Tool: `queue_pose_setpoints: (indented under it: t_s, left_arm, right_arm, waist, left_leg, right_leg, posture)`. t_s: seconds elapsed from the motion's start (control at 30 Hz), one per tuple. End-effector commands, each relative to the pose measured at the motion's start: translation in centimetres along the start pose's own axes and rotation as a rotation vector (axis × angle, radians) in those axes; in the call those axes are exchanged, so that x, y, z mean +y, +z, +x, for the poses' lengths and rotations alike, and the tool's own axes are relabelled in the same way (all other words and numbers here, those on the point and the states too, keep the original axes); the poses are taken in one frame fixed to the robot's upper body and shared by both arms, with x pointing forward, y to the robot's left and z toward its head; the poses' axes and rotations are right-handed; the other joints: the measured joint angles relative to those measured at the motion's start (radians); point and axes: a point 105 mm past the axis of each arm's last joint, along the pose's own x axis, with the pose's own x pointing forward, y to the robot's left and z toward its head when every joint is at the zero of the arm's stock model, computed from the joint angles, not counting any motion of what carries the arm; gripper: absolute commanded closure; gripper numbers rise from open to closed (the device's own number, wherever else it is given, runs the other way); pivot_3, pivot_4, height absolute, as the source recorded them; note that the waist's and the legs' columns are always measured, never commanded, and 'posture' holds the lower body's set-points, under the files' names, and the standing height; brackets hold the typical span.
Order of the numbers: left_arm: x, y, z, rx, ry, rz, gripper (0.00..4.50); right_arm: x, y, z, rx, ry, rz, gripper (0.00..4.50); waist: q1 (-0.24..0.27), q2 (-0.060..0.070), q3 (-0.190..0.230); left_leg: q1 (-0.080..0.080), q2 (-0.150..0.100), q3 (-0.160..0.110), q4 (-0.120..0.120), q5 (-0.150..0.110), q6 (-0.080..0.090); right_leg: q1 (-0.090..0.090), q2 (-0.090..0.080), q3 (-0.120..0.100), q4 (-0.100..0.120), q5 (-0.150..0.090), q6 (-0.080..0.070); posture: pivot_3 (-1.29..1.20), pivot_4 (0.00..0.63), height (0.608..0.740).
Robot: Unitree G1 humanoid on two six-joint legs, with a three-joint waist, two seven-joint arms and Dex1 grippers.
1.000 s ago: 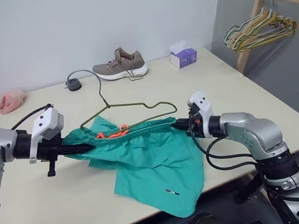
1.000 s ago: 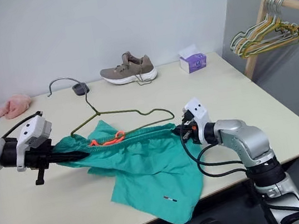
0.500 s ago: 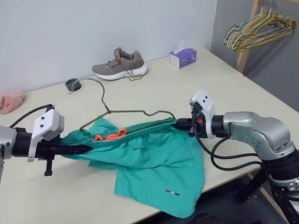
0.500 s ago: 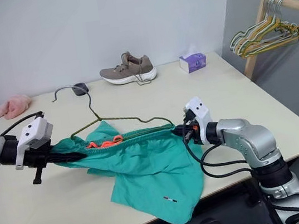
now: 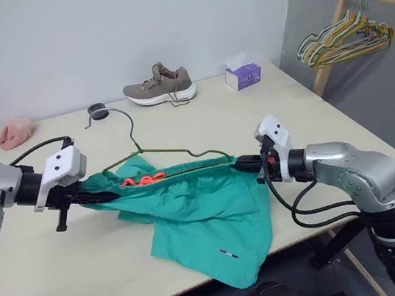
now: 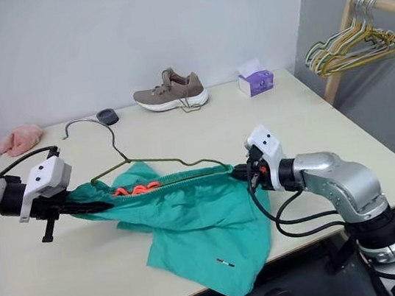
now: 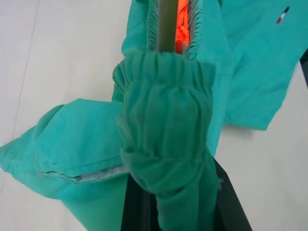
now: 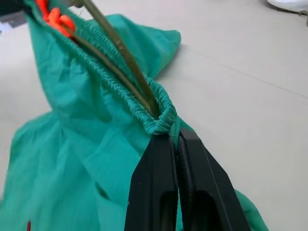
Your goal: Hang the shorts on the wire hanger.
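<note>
The teal shorts (image 5: pixel 199 207) hang stretched by their waistband (image 8: pixel 159 113) between my two grippers, just above the table, with the legs draped over the front edge. My left gripper (image 5: pixel 108 196) is shut on the waistband's left end, where bunched fabric (image 7: pixel 166 159) wraps its fingers. At the right end my right gripper (image 8: pixel 171 137) is shut on the waistband. The thin olive wire hanger (image 5: pixel 133 131) runs along inside the waistband (image 7: pixel 166 24), its hook rising toward the back of the table. An orange cord (image 5: pixel 137 180) shows in the waist opening.
A brown shoe (image 5: pixel 158 85), a purple tissue box (image 5: pixel 242 74), a small black round object (image 5: pixel 96 111) and a pink cloth (image 5: pixel 9 133) lie along the table's (image 5: pixel 311 112) far side. A wooden rack (image 5: pixel 344 33) with several coloured hangers stands beyond the right edge.
My right gripper rose and drew back a little, pulling the waistband straighter. The hanger's right shoulder slid into the waistband and its hook tipped lower. The left gripper stayed in place.
</note>
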Motion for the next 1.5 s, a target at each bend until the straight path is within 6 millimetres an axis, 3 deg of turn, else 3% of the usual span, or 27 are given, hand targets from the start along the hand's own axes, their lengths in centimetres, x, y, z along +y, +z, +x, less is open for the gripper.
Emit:
queue_pose_setpoints:
  t_s: [0.03,0.57,0.73,0.83,0.93,1.03,1.2,1.33,1.5]
  left_arm:
    - [0.7,-3.3,-3.9,0.234,0.111,-0.063,4.50]
    - [1.6,-5.8,-5.6,0.485,0.161,0.077,4.50]
    - [2.6,-3.9,-3.9,0.348,0.184,0.088,4.50]
    - [2.1,-2.3,-2.0,0.229,0.132,0.078,4.50]
    - [1.6,-2.2,-1.2,0.219,0.094,0.084,4.50]
    - [1.4,-2.1,-1.0,0.213,0.089,0.079,4.50]
    - [1.2,-2.0,-0.7,0.194,0.082,0.073,4.50]
    - [0.9,-1.4,0.1,0.156,0.061,0.078,4.50]
    - [0.4,-0.2,1.2,0.104,0.025,0.082,4.50]
  right_arm:
    - [-3.6,-0.1,-3.2,0.046,-0.198,-0.040,4.47]
    - [-3.7,0.3,-4.0,0.121,-0.204,-0.239,4.47]
    - [-2.2,1.0,-2.9,0.102,-0.155,-0.295,4.47]
    - [-1.5,1.4,-1.5,0.072,-0.133,-0.313,4.47]
    - [-0.4,1.6,-0.8,0.048,-0.091,-0.322,4.47]
    - [-0.1,1.6,-0.7,0.046,-0.085,-0.339,3.90]
    - [1.1,1.7,-1.4,0.065,-0.027,-0.374,2.17]
    - [1.8,1.3,-0.5,0.094,-0.011,-0.396,0.78]
    - [2.3,1.0,2.1,0.113,-0.002,-0.422,0.78]
  waist:
    - [-0.001,0.000,0.000]
    - [0.002,0.000,0.000]
    - [-0.007,0.000,0.001]
    - [-0.003,0.000,0.000]
    - [0.000,0.000,0.001]
    - [0.000,-0.001,0.001]
    - [0.000,-0.001,0.001]
    - [-0.001,-0.001,0.000]
    - [-0.005,-0.001,0.001]
  left_leg:
    - [0.000,0.000,0.000,0.000,0.000,0.000]
    - [0.000,0.000,0.000,0.000,0.000,0.000]
    - [0.000,0.000,0.002,-0.001,0.000,0.000]
    - [0.000,0.001,0.001,-0.001,0.000,0.000]
    - [-0.001,0.001,0.000,-0.001,0.000,0.000]
    - [-0.001,0.001,0.001,-0.001,0.000,0.000]
    - [-0.001,0.000,0.000,0.000,0.000,0.000]
    - [-0.001,0.001,0.000,0.000,0.000,0.000]
    - [-0.001,0.001,0.000,0.000,0.000,0.000]
  right_leg:
    - [0.000,0.000,0.000,0.000,0.000,0.000]
    - [0.000,0.000,0.000,0.000,0.000,0.000]
    - [-0.002,0.001,0.001,0.000,0.000,0.000]
    - [-0.001,0.001,0.000,0.000,-0.001,-0.001]
    - [-0.001,0.001,0.000,0.001,-0.001,-0.001]
    - [-0.001,0.001,0.001,0.000,-0.001,-0.001]
    - [-0.001,0.000,0.000,0.000,-0.001,-0.001]
    - [-0.001,0.000,0.000,0.001,-0.001,-0.001]
    - [-0.001,0.001,0.000,0.001,-0.001,-0.001]
  posture:
    - [-0.22,0.000,0.740]
    - [-0.21,0.000,0.740]
    - [-0.22,0.000,0.740]
    - [-0.22,0.000,0.740]
    - [-0.22,0.000,0.740]
    - [-0.22,0.000,0.740]
    - [-0.22,0.000,0.740]
    - [-0.23,0.000,0.740]
    - [-0.24,0.000,0.740]
